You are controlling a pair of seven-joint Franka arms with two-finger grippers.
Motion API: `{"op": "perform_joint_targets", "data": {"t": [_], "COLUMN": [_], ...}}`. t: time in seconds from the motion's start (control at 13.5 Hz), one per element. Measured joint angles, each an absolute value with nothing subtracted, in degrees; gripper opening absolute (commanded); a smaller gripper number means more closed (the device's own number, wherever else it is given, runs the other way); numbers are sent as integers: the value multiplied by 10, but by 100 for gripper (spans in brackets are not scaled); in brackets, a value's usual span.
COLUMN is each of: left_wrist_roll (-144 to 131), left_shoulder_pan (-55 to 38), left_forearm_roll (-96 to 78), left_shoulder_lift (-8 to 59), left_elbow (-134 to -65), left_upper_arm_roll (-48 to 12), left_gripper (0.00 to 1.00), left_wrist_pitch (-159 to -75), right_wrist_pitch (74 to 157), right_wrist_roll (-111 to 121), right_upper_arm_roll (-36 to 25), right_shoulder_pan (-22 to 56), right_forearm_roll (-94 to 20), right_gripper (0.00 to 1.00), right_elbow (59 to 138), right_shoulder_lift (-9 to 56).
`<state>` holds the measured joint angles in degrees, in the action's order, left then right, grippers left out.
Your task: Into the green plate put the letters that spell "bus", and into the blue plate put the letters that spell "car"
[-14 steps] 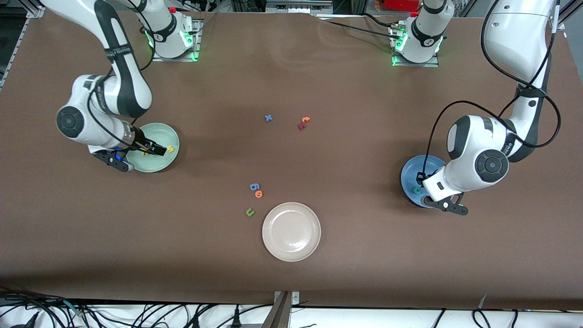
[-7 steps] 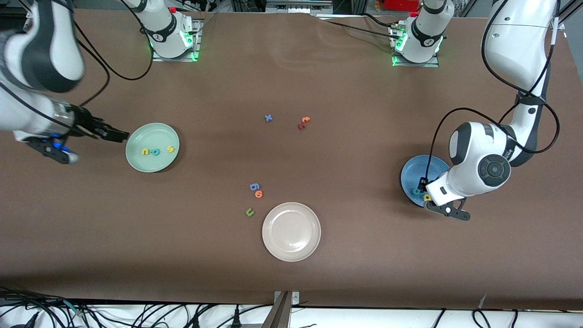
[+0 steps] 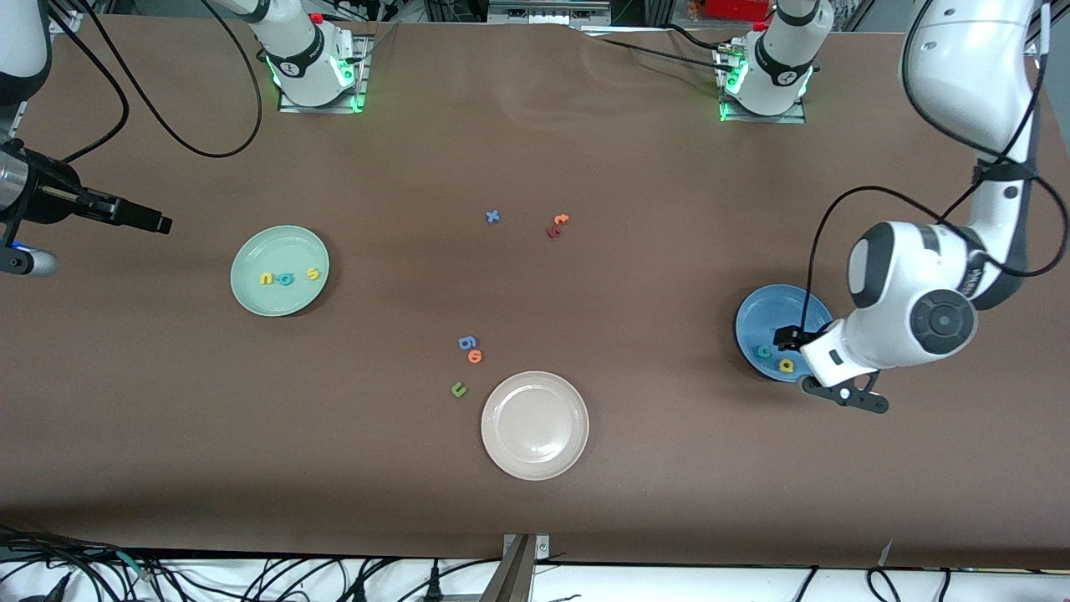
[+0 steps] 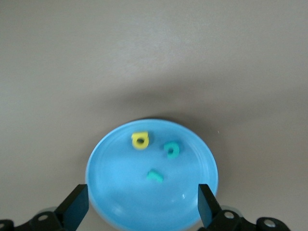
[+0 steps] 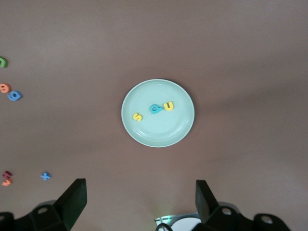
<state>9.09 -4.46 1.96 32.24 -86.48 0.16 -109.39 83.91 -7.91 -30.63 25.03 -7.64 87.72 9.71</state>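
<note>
The green plate [image 3: 280, 247] [image 5: 159, 134] holds the yellow "u" [image 3: 267, 278] [image 5: 168, 106], the teal "b" [image 3: 286, 278] [image 5: 154, 109] and the yellow "s" [image 3: 313, 272] [image 5: 137, 117]. The blue plate [image 3: 773, 313] [image 4: 125, 192] holds the teal "c" [image 3: 763, 351] [image 4: 171, 150], the yellow "a" [image 3: 786, 364] [image 4: 140, 140] and the teal "r" [image 4: 155, 176]. My left gripper [image 3: 787, 337] [image 4: 142, 209] hangs open and empty just above the blue plate. My right gripper [image 3: 155, 222] [image 5: 139, 202] is open and empty, high over the table between the green plate and the right arm's end.
A beige-white plate [image 3: 535, 425] sits near the front camera. Beside it lie a dark green "u" [image 3: 458, 389], an orange "o" [image 3: 475, 356] and a blue 6-like piece [image 3: 467, 342]. Mid-table lie a blue "x" [image 3: 492, 216] and an orange and dark-red pair [image 3: 557, 226].
My left gripper opened, left the yellow "a" in the blue plate and rose slightly. My right gripper lifted off the green plate and drew back toward the right arm's end of the table.
</note>
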Motion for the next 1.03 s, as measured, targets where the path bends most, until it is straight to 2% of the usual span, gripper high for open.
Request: {"op": "perform_joint_targets", "data": {"t": [0.22, 0.52, 1.03], "left_wrist_roll": [44, 34, 52], "left_shoulder_pan": [-43, -43, -26], "left_forearm_roll": [20, 20, 19], "left_shoulder_lift": [286, 206, 183], "left_elbow": [-795, -782, -787], "left_upper_arm_roll": [5, 5, 5], "left_gripper": [100, 100, 100], "left_wrist_pitch": [-967, -868, -848], "right_wrist_pitch": [839, 840, 862], "right_wrist_roll": [-74, -72, -71], "right_upper_arm_roll": [-305, -288, -79], "right_shoulder_pan": [255, 245, 52], "right_forearm_roll": [-60, -53, -2], "right_gripper": [100, 99, 99], "right_elbow": [877, 877, 875], "right_shoulder_lift": [102, 102, 100]}}
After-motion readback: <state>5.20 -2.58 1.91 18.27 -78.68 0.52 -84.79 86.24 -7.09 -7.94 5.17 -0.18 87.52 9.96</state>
